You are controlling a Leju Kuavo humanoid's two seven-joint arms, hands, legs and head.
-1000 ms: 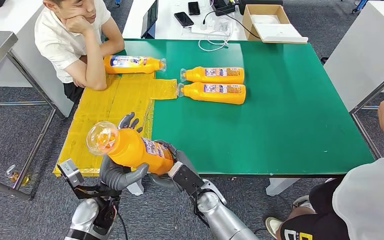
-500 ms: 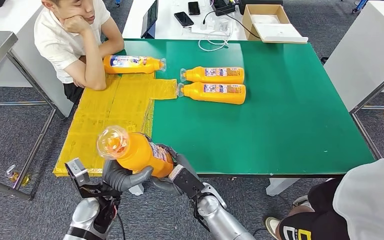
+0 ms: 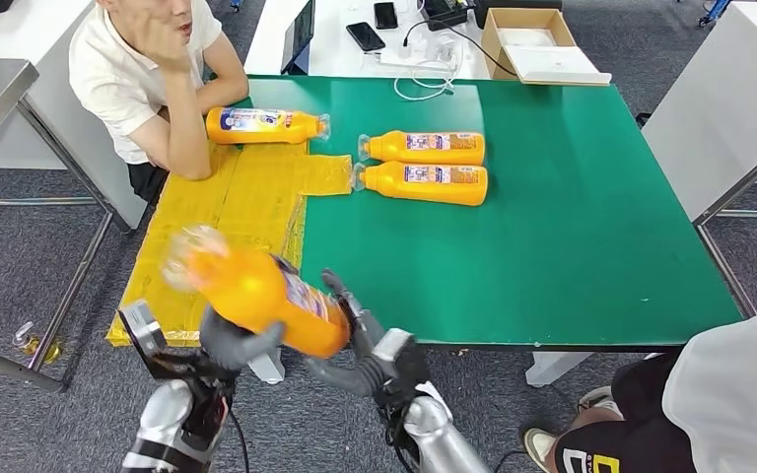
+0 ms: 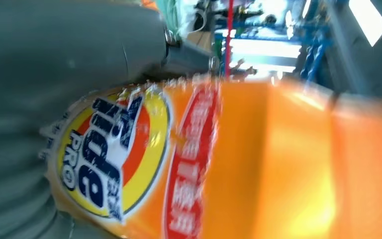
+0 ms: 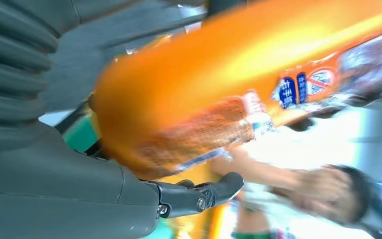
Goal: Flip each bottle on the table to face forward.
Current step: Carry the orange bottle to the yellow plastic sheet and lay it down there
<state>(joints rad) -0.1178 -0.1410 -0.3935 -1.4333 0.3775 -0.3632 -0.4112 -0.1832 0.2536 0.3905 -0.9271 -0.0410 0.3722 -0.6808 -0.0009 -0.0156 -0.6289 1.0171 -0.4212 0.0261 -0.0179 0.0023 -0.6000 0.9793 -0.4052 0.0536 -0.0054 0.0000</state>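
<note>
An orange detergent bottle (image 3: 256, 291) hangs blurred in the air off the table's front left corner, its clear cap end pointing left and up. My left hand (image 3: 237, 343) grips it from below around the middle; the left wrist view has the round logo label (image 4: 109, 159) right against that hand (image 4: 40, 59). My right hand (image 3: 360, 345) stands at the bottle's base with fingers spread, and the bottle (image 5: 219, 74) streaks past that hand (image 5: 40, 164). Three more orange bottles lie on their sides at the far side: one (image 3: 266, 125) on the yellow mat, two (image 3: 424, 148) (image 3: 424, 183) on the green.
The green table (image 3: 572, 246) has a yellow mat (image 3: 227, 202) along its left part. A seated person rests an arm (image 3: 182, 138) on the far left corner. Another person (image 3: 729, 394) stands at the near right. A cardboard box (image 3: 537, 39), phones and cables lie beyond.
The bottle has stayed at about the same place in my left hand, its cap end still pointing left and up. My right hand's fingers have come away from the base and spread. The person's hand at the right edge has withdrawn.
</note>
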